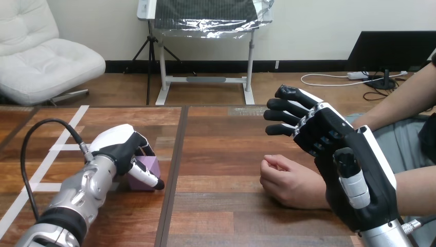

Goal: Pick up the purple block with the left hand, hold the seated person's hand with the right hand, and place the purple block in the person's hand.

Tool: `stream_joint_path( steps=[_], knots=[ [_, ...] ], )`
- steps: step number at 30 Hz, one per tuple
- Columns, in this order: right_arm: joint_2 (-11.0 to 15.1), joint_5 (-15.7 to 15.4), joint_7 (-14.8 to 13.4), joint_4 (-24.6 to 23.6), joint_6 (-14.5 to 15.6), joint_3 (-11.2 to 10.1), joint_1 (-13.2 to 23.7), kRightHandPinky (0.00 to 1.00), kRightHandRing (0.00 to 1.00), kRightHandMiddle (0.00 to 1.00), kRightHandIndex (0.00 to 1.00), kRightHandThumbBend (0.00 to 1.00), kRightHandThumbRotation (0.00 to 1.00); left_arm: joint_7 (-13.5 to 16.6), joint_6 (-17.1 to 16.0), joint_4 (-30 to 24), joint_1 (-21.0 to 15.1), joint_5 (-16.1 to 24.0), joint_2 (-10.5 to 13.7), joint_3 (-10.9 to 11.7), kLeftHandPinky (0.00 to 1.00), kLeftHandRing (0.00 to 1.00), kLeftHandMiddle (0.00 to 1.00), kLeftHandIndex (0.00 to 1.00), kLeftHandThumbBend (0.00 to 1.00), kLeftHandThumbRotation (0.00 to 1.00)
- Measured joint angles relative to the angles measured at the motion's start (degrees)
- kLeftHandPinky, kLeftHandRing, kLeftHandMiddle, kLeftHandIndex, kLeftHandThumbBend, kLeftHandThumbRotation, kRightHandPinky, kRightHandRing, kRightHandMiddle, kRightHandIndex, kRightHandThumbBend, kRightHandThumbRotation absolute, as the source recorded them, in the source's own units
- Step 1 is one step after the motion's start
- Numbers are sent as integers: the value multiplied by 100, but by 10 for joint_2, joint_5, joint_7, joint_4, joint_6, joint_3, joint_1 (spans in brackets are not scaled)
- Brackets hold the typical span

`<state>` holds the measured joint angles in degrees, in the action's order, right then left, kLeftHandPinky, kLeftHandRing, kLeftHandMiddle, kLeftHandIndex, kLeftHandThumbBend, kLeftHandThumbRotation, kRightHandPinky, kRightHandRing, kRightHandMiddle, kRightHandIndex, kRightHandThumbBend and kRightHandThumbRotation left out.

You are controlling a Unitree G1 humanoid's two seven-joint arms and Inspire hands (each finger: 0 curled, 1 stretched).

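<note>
On the wooden table [221, 154] the purple block [150, 165] is enclosed by the curled left hand [121, 145]. Right of the block, the right hand [355, 170] is spread open, empty, just beside the person's hand [288, 182].

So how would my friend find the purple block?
Look at the left side of the wooden table, where the left robot hand reaches in. The purple block sits inside its curled fingers. It's the only purple thing there.

LIGHT: bright, even, diffuse | SHADOWS: soft, faint, under the small purple block [146, 172] and the person's hand [288, 181] | GLARE: mild sheen on the brown wooden counter [221, 154]
</note>
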<state>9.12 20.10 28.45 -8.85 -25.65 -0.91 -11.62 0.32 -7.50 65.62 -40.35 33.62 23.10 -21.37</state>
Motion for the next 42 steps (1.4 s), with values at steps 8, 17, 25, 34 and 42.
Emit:
stream_joint_path(
  steps=[8,17,25,34,42],
  knots=[
    [0,0,0,0,0,0,0,72,79,80,82,93,82,1,-4,3,0,-16,-1,1,51,51,53,48,66,0],
    [0,0,0,0,0,0,0,71,79,80,82,95,82,1,-4,4,0,-21,-1,3,52,51,54,49,67,0],
    [0,0,0,0,0,0,0,71,79,80,82,96,81,2,-4,4,0,-26,-1,4,51,50,53,49,68,0],
    [0,0,0,0,0,0,0,71,78,80,82,96,81,3,-4,4,0,-28,-1,4,49,49,53,49,68,0],
    [1,-1,0,0,0,0,0,72,79,80,82,96,82,11,-16,3,1,-29,0,5,48,49,53,49,67,0]
  ],
)
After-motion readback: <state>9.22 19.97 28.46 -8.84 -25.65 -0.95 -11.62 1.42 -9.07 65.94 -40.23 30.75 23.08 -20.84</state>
